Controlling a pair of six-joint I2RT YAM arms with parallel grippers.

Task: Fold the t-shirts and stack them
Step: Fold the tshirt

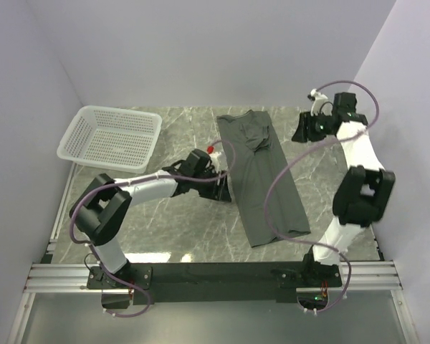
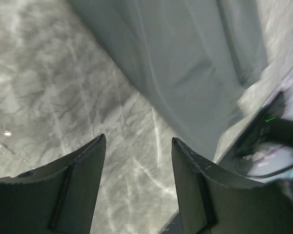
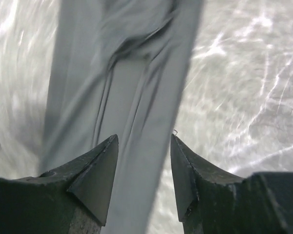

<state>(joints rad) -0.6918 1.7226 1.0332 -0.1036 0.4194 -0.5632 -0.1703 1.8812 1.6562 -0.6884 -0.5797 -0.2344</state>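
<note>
**Lengthwise fold made, cross fold due**

The t-shirt (image 1: pixel 261 175) lies flat as a narrow strip, right of the basket (image 1: pixel 122 110). The left gripper (image 2: pixel 138 138), between basket and shirt, hangs open and empty. So does the right gripper (image 3: pixel 144 136), farther from the basket. Next, probably: pinch one end and fold it across.

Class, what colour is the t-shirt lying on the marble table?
The t-shirt is dark grey-green, plain; it shows best in the top external view.

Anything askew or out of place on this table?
The dark grey-green cotton t-shirt, folded into a long strip, lies slanted across the marble table, with rumpled folds at its far end. The white plastic mesh basket at the far left corner seems to overhang the edge. Nothing spilled or damaged.
</note>
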